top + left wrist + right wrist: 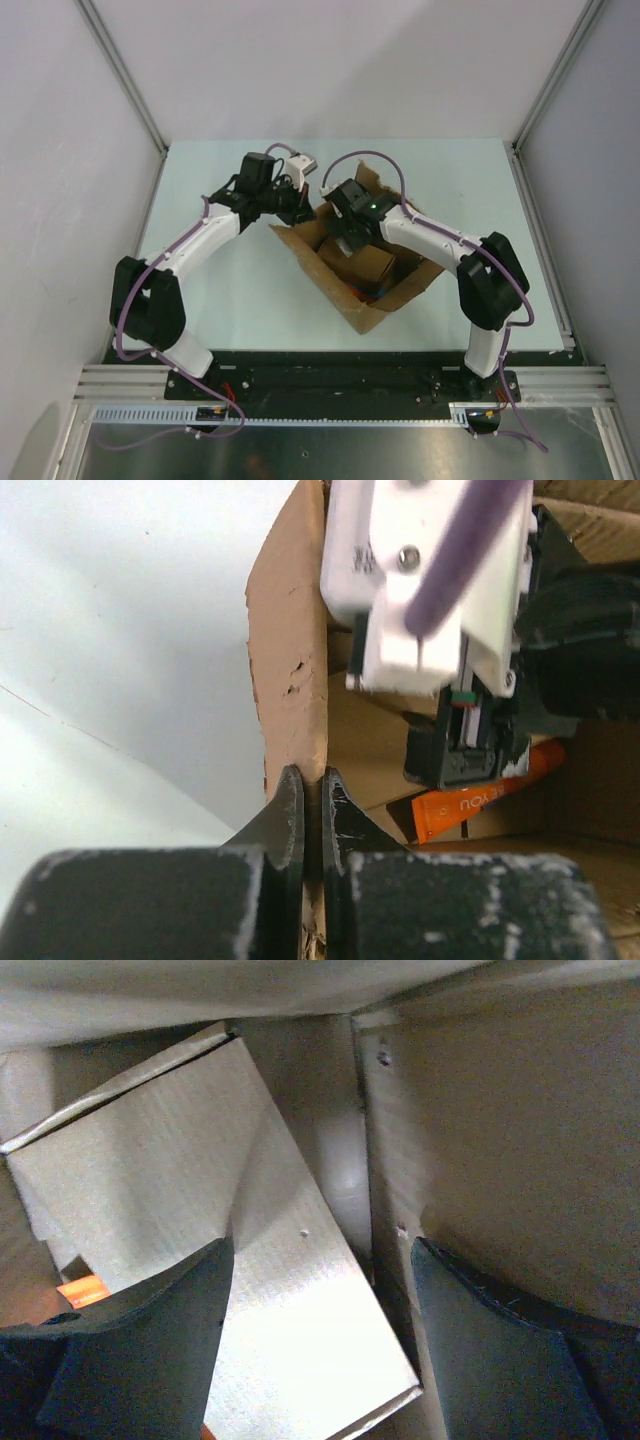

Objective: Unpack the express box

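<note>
The express box [368, 305] stands open in the middle of the table, brown cardboard with its flaps up. My left gripper [312, 780] is shut on the edge of the box's left flap [288, 650]; in the top view it [298, 212] sits at the box's far left corner. My right gripper [322, 1246] is down inside the box, jaws wide open, with nothing clamped. Below it lies a smaller plain cardboard carton [200, 1180], next to the box's inner wall [500, 1140]. An orange packet [480, 798] lies on the box floor.
The right arm's wrist [440, 580] fills the box opening close to my left fingers. The pale green table [230, 290] has raised frame rails at its left and right sides. A sliver of orange [82, 1290] shows beside the inner carton.
</note>
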